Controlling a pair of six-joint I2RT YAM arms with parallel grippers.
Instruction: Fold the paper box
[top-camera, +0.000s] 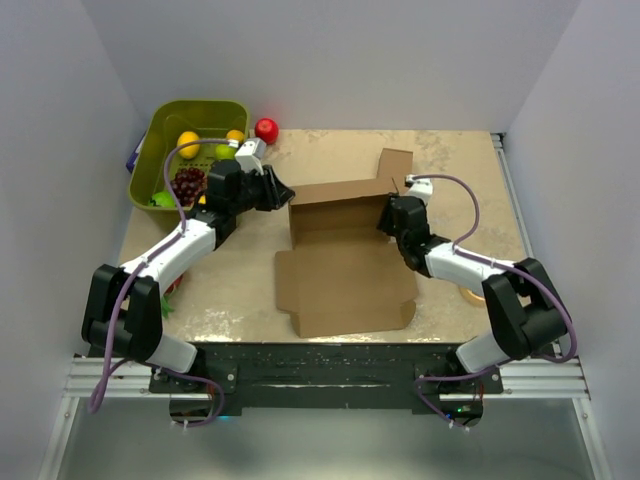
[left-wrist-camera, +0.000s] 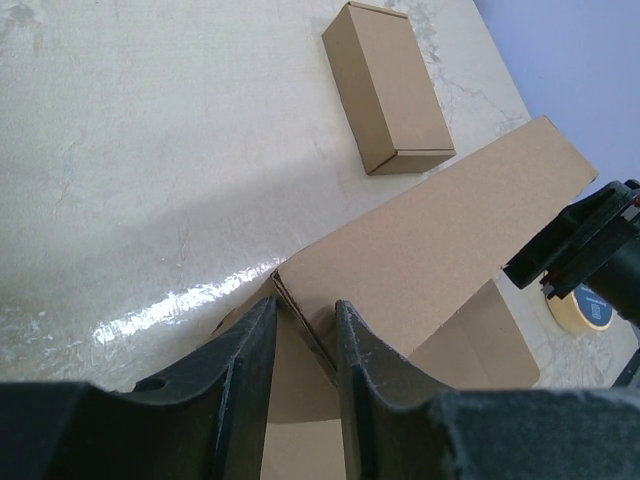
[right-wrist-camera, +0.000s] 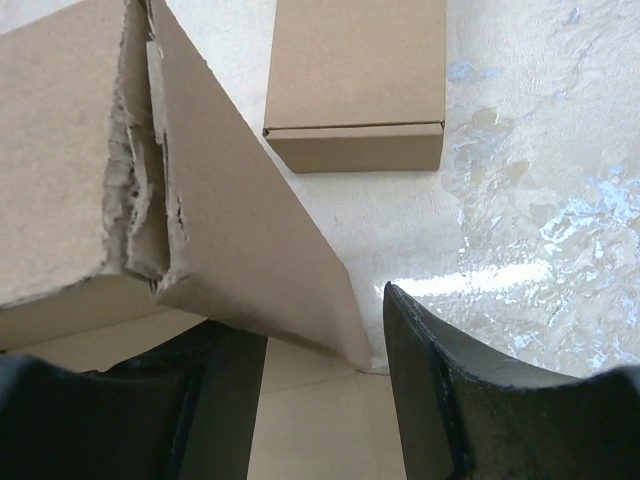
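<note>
**tapejunkie:** Where's it at? Overhead first.

**me:** From the top, the paper box (top-camera: 345, 285) lies mid-table. Its base is flat, a big panel flops open toward 6 o'clock, and the back wall stands up along its 12 o'clock edge. My left pincer (top-camera: 282, 190) is at that wall's 10 o'clock corner and my right pincer (top-camera: 392, 212) is at the 2 o'clock corner. A small box (top-camera: 396, 166) sits just beyond at 1 o'clock, and a green basket (top-camera: 160, 118) is well apart at 10 o'clock.

**tapejunkie:** And the wrist cams?

**me:** Left wrist: the pincer (left-wrist-camera: 305, 305) looks pinched on the end corner of the box wall (left-wrist-camera: 430, 240), which runs off toward 2 o'clock. The small box (left-wrist-camera: 385, 85) is up at 12, and a tape roll (left-wrist-camera: 580, 305) peeks out at 4 o'clock behind my other arm.

Right wrist: that pincer (right-wrist-camera: 320, 325) is spread. A box flap (right-wrist-camera: 230, 230) slants down between the fingers, with daylight on the 3 o'clock side, so it's gripping nothing. The corrugated edge at 9 o'clock looks ragged.

**tapejunkie:** So which step?

**me:** I reckon I'm standing the walls up, with the end flaps not tucked yet. Next the right needs a fresh bite on that flap and has to swing it square to the wall while the left braces. Gently though, that torn corner could rip.
</note>
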